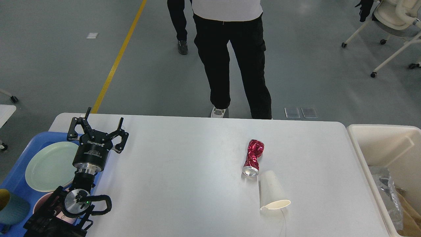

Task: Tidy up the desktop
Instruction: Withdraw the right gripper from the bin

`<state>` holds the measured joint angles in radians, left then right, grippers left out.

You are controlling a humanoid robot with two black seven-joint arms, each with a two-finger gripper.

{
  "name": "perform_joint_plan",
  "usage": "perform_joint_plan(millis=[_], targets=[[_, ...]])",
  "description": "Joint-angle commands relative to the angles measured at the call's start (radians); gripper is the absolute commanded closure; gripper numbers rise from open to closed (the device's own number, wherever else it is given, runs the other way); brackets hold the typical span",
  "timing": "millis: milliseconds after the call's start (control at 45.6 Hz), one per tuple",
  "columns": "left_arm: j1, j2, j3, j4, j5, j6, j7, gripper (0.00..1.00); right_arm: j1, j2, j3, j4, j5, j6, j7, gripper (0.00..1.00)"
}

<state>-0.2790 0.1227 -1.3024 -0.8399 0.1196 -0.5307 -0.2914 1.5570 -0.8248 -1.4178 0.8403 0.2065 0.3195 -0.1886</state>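
Observation:
The white desktop (184, 177) fills the lower part of the head view. On its right half a crushed red can (252, 157) lies on its side. A white paper cup (271, 194) lies tipped over just in front of the can. My left gripper (98, 123) hovers open near the table's far-left corner, with nothing between its fingers. My right gripper is out of view.
A blue tray (14, 176) at the left holds a pale green plate (49, 166), a teal cup (11, 209) and a pink dish (41, 204). A cream bin (371, 144) stands at the right with plastic and paper inside. A person (235, 56) stands beyond the far edge.

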Motion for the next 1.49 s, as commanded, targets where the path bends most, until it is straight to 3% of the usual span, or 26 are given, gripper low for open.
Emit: perform_joint_plan(millis=[0,175,285,372,570,898,920,964,986,1095,1468], targets=[[0.000,0.000,0.000,0.001,0.000,0.000,-0.002,0.04,-0.337,-0.016,0.250,-0.174,-0.001,-0.066,0.000,1.00],[0.000,0.000,0.000,0.001,0.000,0.000,0.000,0.04,-0.734,0.153,0.537,-0.490,-0.001,-0.082,-0.005,1.00],[0.000,0.000,0.000,0.001,0.000,0.000,-0.002,0.04,-0.919,0.324,0.606,-0.769,0.001,-0.106,-0.002,1.00],[0.000,0.000,0.000,0.001,0.000,0.000,0.000,0.04,-1.003,0.426,0.619,-0.903,0.001,-0.125,-0.003,1.00],[0.000,0.000,0.000,0.001,0.000,0.000,-0.002,0.04,-1.025,0.486,0.614,-0.919,0.001,-0.184,-0.014,1.00],[0.000,0.000,0.000,0.001,0.000,0.000,0.000,0.04,-1.034,0.492,0.611,-0.917,0.001,-0.189,-0.014,1.00],[0.000,0.000,0.000,0.001,0.000,0.000,-0.002,0.04,-1.034,0.492,0.611,-0.917,0.001,-0.189,-0.012,0.92],[0.000,0.000,0.000,0.001,0.000,0.000,-0.002,0.04,-1.034,0.492,0.611,-0.919,0.001,-0.195,-0.012,0.48],[0.000,0.000,0.000,0.001,0.000,0.000,-0.002,0.04,-1.034,0.490,0.611,-0.919,0.001,-0.198,-0.011,0.32],[0.000,0.000,0.000,0.001,0.000,0.000,0.000,0.04,-1.042,0.492,0.609,-0.915,0.001,-0.203,-0.009,0.00],[0.000,0.000,0.000,0.001,0.000,0.000,0.000,0.04,-1.035,0.478,0.609,-0.894,-0.001,-0.203,-0.008,0.00]])
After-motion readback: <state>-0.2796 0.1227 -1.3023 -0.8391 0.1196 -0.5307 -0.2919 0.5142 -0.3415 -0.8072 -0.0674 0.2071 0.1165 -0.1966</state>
